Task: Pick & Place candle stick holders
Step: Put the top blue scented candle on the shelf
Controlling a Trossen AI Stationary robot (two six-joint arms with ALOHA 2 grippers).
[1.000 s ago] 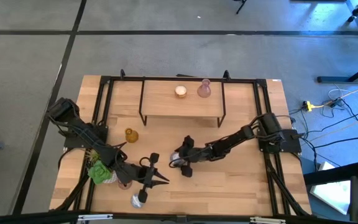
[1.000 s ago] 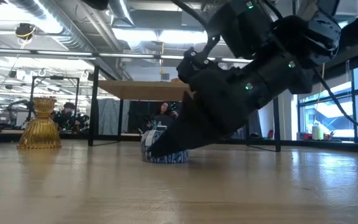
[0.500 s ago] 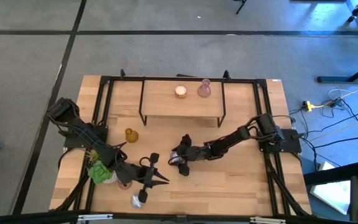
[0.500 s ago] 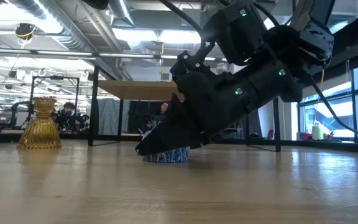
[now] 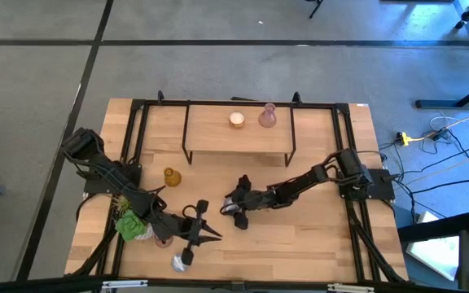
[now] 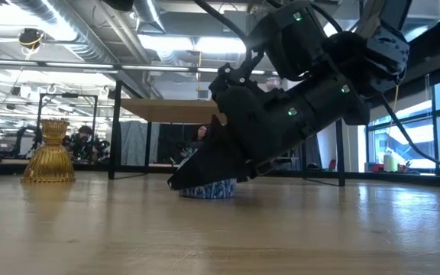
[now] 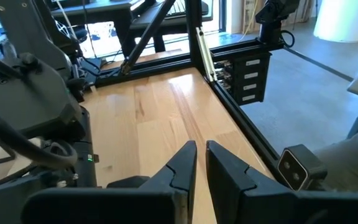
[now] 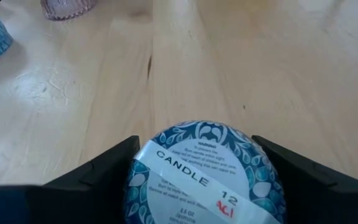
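Observation:
My right gripper (image 5: 233, 208) is at the table's middle, shut on a blue-patterned round holder (image 8: 204, 171) whose labelled face is turned to the wrist camera. It also shows in the low view (image 6: 209, 189), on the table. My left gripper (image 5: 210, 234) is shut and empty near the front, also seen in its wrist view (image 7: 201, 158). A second blue round holder (image 5: 181, 262) and a pink holder (image 5: 163, 240) stand near it. The amber holder (image 5: 172, 177) stands left of the middle, just in front of the shelf. A cream holder (image 5: 236, 120) and a pink vase-shaped holder (image 5: 267, 116) stand on the raised shelf (image 5: 210, 138). My right gripper has the blue round holder between its two fingers, one on each side of its round wall (image 8: 135, 177). The fingers slant down from the table's right side. The holder's lower edge (image 6: 205, 195) rests on the table under the fingers.
A green succulent (image 5: 130, 225) in a pale pot stands by the left arm. The black frame of the shelf (image 5: 187, 130) spans the far half of the table. Bare wood (image 5: 300, 252) lies at the front right.
My right gripper has moved a little toward the table's left edge, its fingers reaching farther past the blue round holder. The holder stays on the table.

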